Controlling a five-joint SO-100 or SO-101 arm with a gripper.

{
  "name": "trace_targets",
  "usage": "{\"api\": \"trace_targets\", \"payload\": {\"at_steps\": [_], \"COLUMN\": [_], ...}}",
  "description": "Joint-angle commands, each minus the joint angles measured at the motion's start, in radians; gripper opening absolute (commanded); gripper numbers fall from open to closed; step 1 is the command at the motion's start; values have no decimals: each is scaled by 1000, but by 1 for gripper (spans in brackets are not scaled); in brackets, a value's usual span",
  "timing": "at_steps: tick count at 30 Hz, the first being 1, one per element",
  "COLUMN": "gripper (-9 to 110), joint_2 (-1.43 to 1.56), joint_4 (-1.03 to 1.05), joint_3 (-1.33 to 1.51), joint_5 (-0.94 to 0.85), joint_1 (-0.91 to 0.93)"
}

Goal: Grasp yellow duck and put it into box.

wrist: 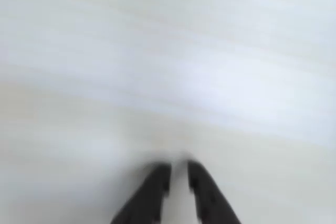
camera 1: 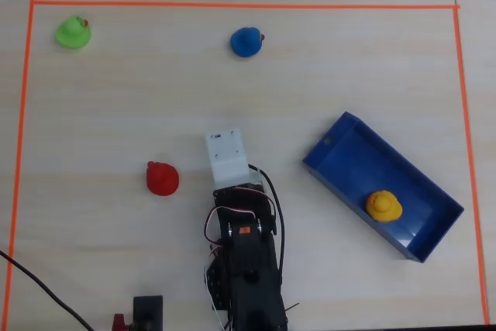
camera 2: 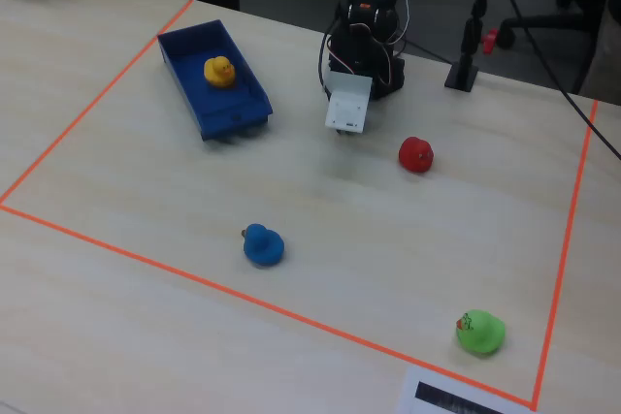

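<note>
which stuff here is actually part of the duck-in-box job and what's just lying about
Part of the job:
- small yellow rubber duck, already sitting inside the box
- long dark-blue open-topped box
- black two-finger gripper, empty

Just lying about:
- green rubber duck
- round blue rubber duck
- red rubber duck

In the overhead view, you find the yellow duck inside the box, right of the arm. The red duck lies left of it. The green duck and blue duck lie far.
</note>
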Motion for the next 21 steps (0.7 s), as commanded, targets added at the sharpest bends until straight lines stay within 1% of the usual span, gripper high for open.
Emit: {"api": "trace_targets", "payload": {"at_steps": [1, 9, 12, 21], "gripper": [0, 0, 6, 8], "joint_2": [21, 23, 23, 23], "joint_4": [61, 87, 87, 87], "joint_3": [-8, -8, -8, -8], "joint_5": [2, 64, 64, 64], "joint_1": [-6, 31, 35, 35]}}
